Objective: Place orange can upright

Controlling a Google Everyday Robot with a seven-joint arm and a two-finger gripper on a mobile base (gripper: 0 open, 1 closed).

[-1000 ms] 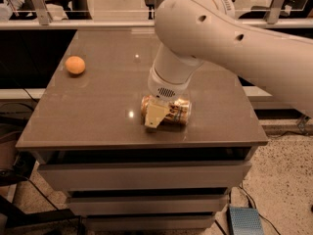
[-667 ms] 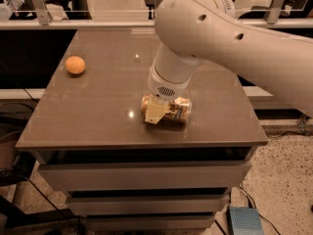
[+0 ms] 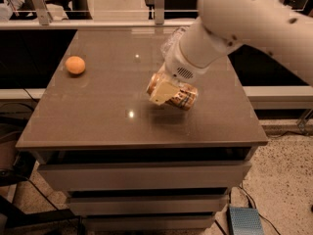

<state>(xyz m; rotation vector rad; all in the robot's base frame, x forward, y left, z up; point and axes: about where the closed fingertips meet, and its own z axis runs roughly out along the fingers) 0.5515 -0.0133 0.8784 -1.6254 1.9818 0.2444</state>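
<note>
The orange can (image 3: 182,96) is shiny orange-gold and tilted on its side, held a little above the brown tabletop (image 3: 112,116) near its right middle. My gripper (image 3: 165,91) comes down from the white arm at the upper right and is shut on the can, with a cream finger pad (image 3: 162,93) across its front. The can's middle is hidden by the gripper.
A round orange fruit (image 3: 75,65) lies at the table's left side. A clear plastic bottle (image 3: 172,39) shows partly behind the arm. The table has drawers below and a rail behind. A blue box (image 3: 245,220) sits on the floor at the right.
The gripper has lifted the can off the tabletop and tilted it; earlier the can lay on the surface under the gripper.
</note>
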